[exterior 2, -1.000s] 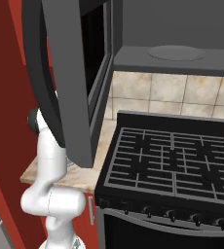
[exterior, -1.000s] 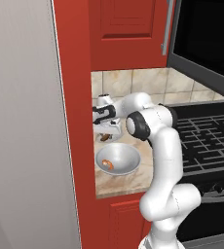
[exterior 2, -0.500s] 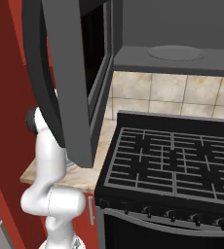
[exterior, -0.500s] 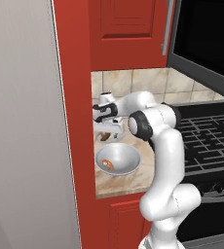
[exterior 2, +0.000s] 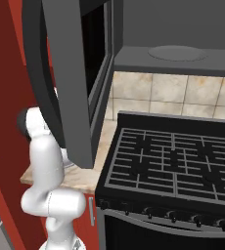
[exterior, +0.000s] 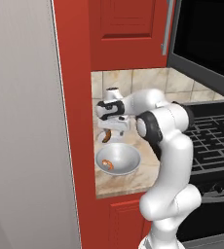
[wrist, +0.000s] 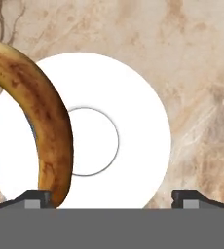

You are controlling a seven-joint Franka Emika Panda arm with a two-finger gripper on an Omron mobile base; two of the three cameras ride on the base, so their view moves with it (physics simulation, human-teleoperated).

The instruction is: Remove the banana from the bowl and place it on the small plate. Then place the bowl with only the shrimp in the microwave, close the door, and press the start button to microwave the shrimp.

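The gripper (wrist: 111,197) hangs spread wide over the small plate (wrist: 133,121), and the banana (wrist: 41,126) lies across that plate's edge, apparently released. Beside the plate, the bowl (exterior: 118,159) holds just the shrimp (exterior: 109,165). Left: load the microwave (exterior 2: 134,34), shut the door (exterior 2: 68,83), press start.

red cabinet (exterior: 128,29), marble counter (wrist: 196,63) — black stove (exterior 2: 173,161)

the banana (wrist: 45,126) under my hand is brownish-yellow, mottled with darker brown. the small plate (wrist: 133,121) is plain white, the counter (wrist: 196,73) veined beige marble. the bowl (exterior: 120,160) is shiny silver-grey, the shrimp (exterior: 109,165) orange.
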